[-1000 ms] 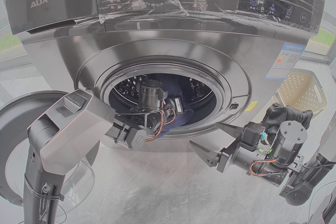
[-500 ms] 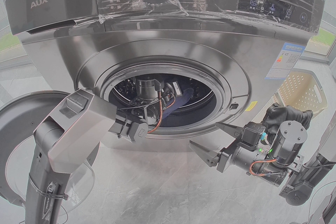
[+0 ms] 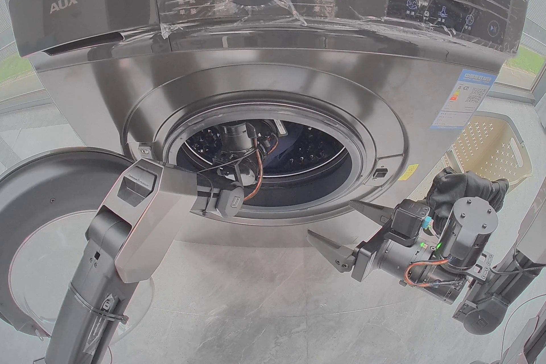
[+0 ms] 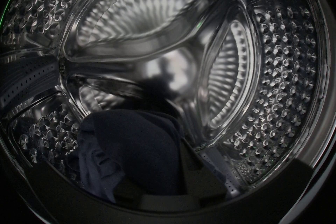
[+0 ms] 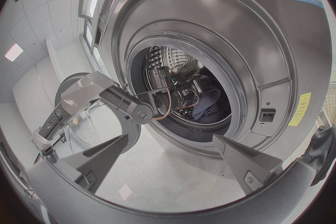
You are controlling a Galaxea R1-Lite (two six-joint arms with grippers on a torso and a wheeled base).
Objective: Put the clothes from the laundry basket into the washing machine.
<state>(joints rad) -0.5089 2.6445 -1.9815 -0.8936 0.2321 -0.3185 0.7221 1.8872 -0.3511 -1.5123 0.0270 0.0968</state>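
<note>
The washing machine (image 3: 284, 81) stands with its round opening (image 3: 364, 154) uncovered. My left arm (image 3: 142, 200) goes through that opening, with its wrist (image 3: 242, 149) inside the drum. At its end, the left gripper (image 5: 202, 95) is shut on a navy garment (image 5: 210, 105), which hangs low in the drum (image 4: 140, 151). My right gripper (image 3: 331, 218) hovers open and empty over the floor, below and right of the opening, and its fingers (image 5: 105, 158) point at the machine. Dark clothes (image 3: 463, 186) lie in the cream laundry basket (image 3: 492, 146) behind the right arm.
The machine's door (image 3: 40, 200) hangs open at the left, beside my left arm. Bare grey floor (image 3: 256, 291) lies in front of the machine. The drum's perforated steel wall (image 4: 280, 77) surrounds the garment.
My left arm has pushed deeper and higher into the drum, lifting the navy garment off the opening's lower rim and inside. The right arm has stayed still.
</note>
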